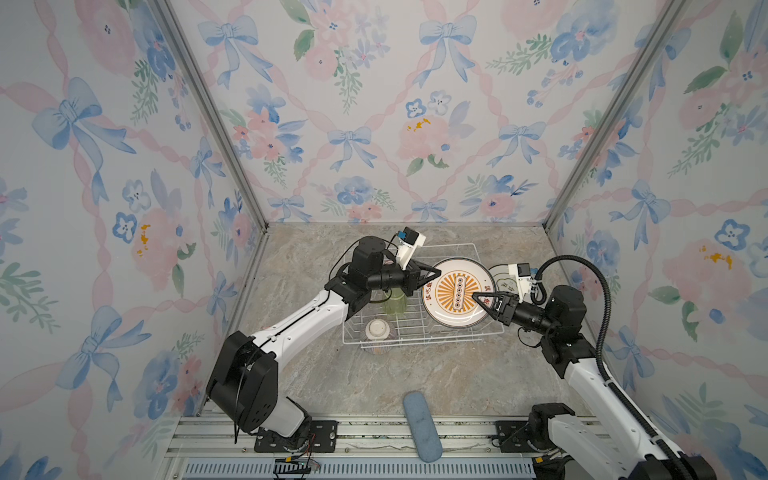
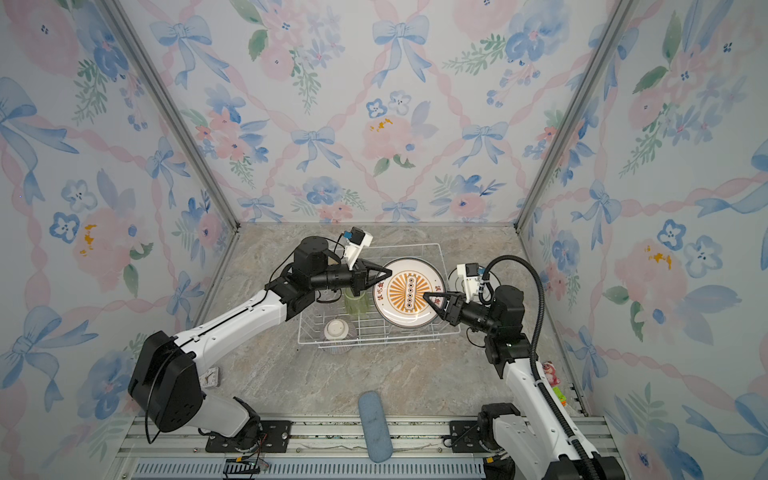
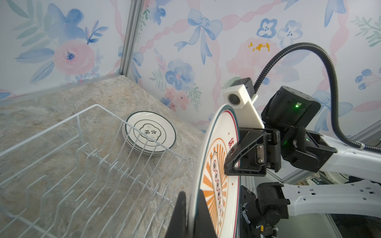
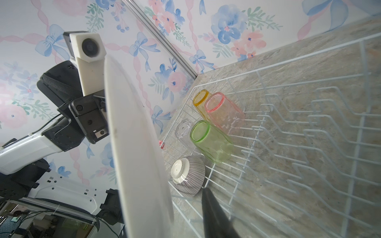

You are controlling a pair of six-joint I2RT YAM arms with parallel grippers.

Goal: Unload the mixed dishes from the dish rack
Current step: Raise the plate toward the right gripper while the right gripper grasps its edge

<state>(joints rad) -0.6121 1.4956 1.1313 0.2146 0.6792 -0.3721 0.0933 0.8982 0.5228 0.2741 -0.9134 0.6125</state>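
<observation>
Handover step, by the look: sunburst plate (image 1: 455,293) stands on edge above the dish rack (image 1: 409,324), with the left gripper (image 1: 435,273) pinched tight on one rim. Right gripper (image 1: 478,296) straddles the opposite rim, jaws partly apart. The right wrist view shows a gap between one finger (image 4: 214,216) and the plate's back, so no clamp yet. Next: right must close firmly before left lets go, then carry to the plate stack (image 3: 150,134) beside the rack. Tumblers (image 4: 224,115) and bowl (image 4: 189,177) still racked.
</observation>
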